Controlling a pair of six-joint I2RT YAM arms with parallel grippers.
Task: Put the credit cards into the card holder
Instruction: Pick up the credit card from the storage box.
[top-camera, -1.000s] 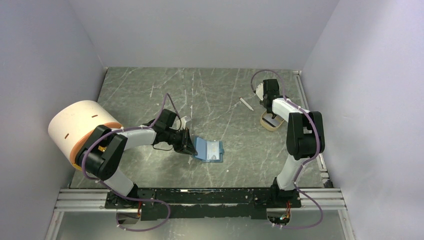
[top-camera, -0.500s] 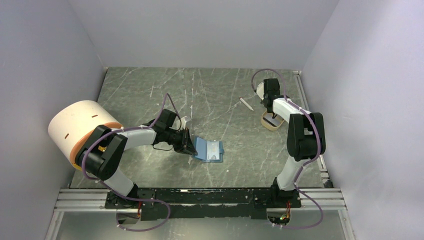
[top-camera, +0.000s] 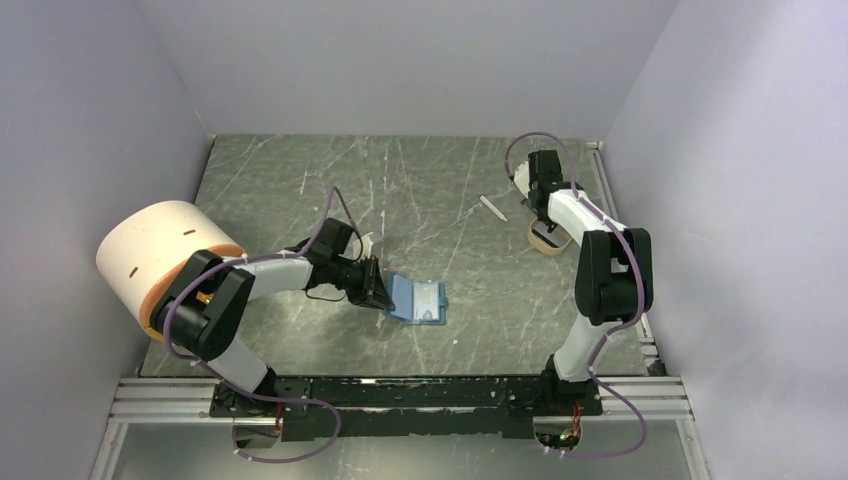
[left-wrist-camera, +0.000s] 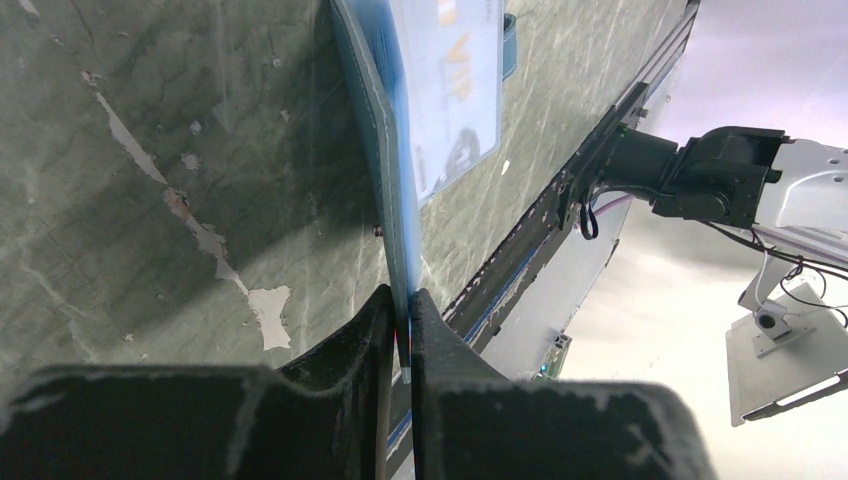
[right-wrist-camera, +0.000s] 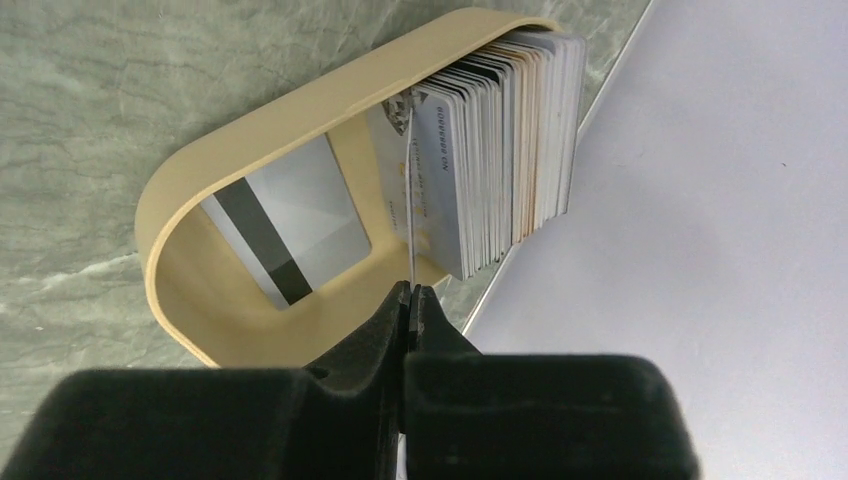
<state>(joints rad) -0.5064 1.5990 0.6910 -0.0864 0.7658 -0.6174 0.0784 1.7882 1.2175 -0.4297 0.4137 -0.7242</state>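
The teal-blue card holder (top-camera: 418, 300) lies open on the table, with a pale card (left-wrist-camera: 450, 90) in its slots. My left gripper (top-camera: 380, 290) is shut on the holder's left edge; in the left wrist view the holder (left-wrist-camera: 375, 110) runs edge-on into my closed gripper (left-wrist-camera: 402, 300). My right gripper (top-camera: 543, 218) is at the far right, above the tan tray. In the right wrist view the gripper (right-wrist-camera: 410, 292) is shut on one thin credit card (right-wrist-camera: 410, 200), seen edge-on. A stack of cards (right-wrist-camera: 510, 140) stands in the tray and one grey card (right-wrist-camera: 290, 235) lies flat in it.
The tan tray (top-camera: 548, 240) (right-wrist-camera: 300, 110) sits near the table's right edge, close to the right wall. A thin white stick (top-camera: 491, 207) lies left of it. A large white cylinder with an orange rim (top-camera: 160, 250) stands at the left.
My right gripper has moved slightly toward the back with the card pinched in it. The tan tray has shifted a little to the right. The left arm and card holder have not moved.
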